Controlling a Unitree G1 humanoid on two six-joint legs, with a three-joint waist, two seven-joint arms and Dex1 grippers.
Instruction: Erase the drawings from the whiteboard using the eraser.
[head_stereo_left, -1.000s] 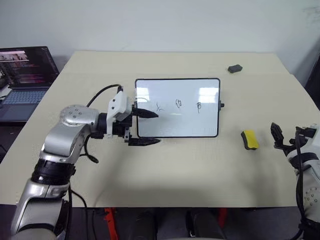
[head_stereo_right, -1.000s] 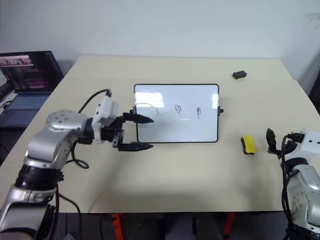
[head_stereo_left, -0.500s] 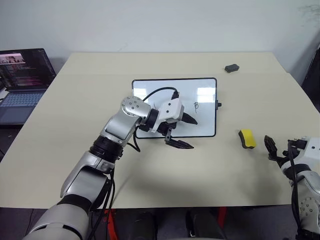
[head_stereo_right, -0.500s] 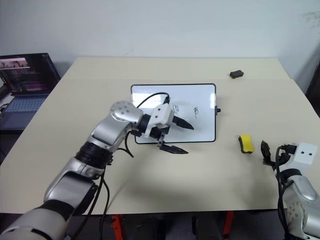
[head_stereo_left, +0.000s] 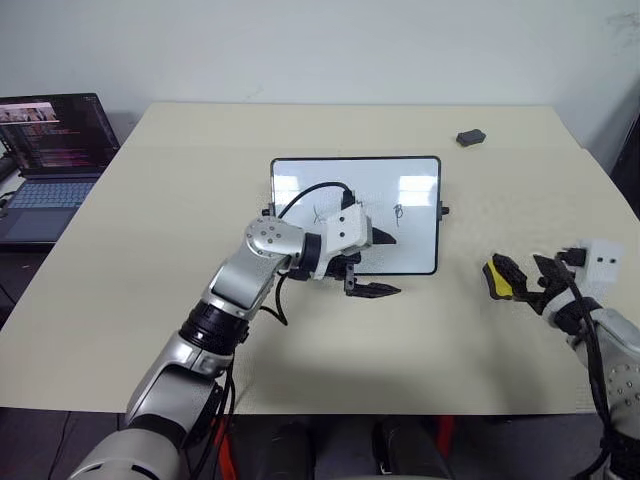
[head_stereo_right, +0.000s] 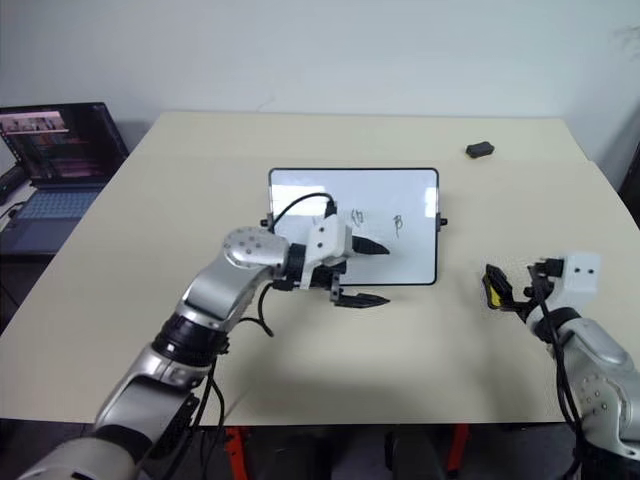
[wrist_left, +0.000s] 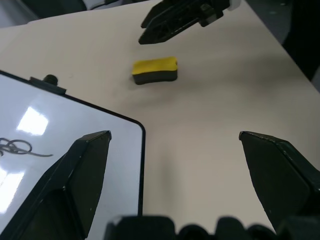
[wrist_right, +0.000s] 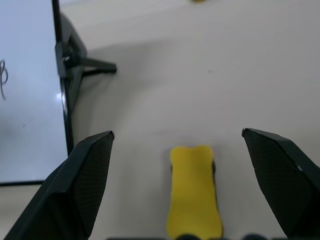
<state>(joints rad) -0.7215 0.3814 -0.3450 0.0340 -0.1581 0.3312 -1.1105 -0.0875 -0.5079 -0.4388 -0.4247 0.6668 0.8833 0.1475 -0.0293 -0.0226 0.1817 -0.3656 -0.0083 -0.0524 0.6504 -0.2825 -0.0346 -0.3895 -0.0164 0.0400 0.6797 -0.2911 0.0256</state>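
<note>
On the worktop (head_stereo_left: 150, 300), the eraser (wrist_right: 194, 195) lies between the right end effector's (wrist_right: 185, 150) spread fingers, untouched; left end effector (head_stereo_left: 378, 264) open beside the whiteboard (head_stereo_left: 410, 255).

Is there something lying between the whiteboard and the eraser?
No: left eye view shows bare table between whiteboard and eraser.

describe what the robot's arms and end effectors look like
Both arms are silver-grey metal with rounded joints and black bands between segments. The left end effector has a white boxy housing, two pointed black fingers and a black cable looping over the wrist. The right end effector looks alike: a white block, black fingers and black cables along the forearm.
</note>
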